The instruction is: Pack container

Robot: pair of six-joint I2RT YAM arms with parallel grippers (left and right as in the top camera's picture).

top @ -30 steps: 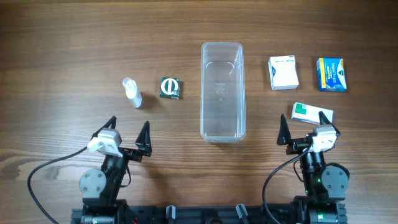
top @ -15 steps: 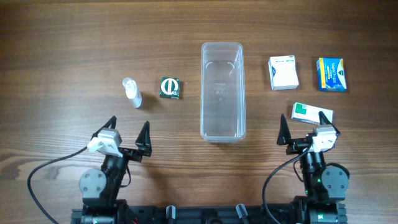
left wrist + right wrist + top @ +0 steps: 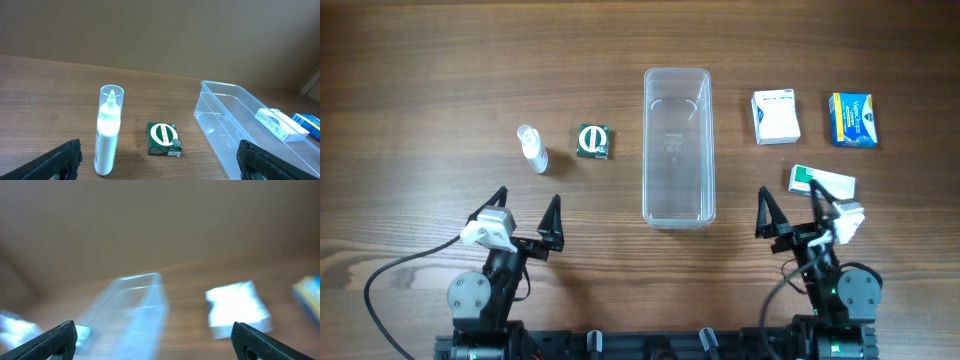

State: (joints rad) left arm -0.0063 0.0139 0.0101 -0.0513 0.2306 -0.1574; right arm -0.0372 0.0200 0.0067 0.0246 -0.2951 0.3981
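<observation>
On the tabletop (image 3: 420, 80), midway between my two arms, lies the clear plastic container (image 3: 677, 145), long, thin-walled, round-cornered and empty. My left fingers (image 3: 553, 215) and right fingers (image 3: 764, 212) both stand wide, holding nothing. The flat cardboard carton (image 3: 820, 181) sits just beside the right fingers, so I could knock it away; the smooth cylindrical bottle (image 3: 532, 149) would probably tip and roll if I pinch it badly.
</observation>
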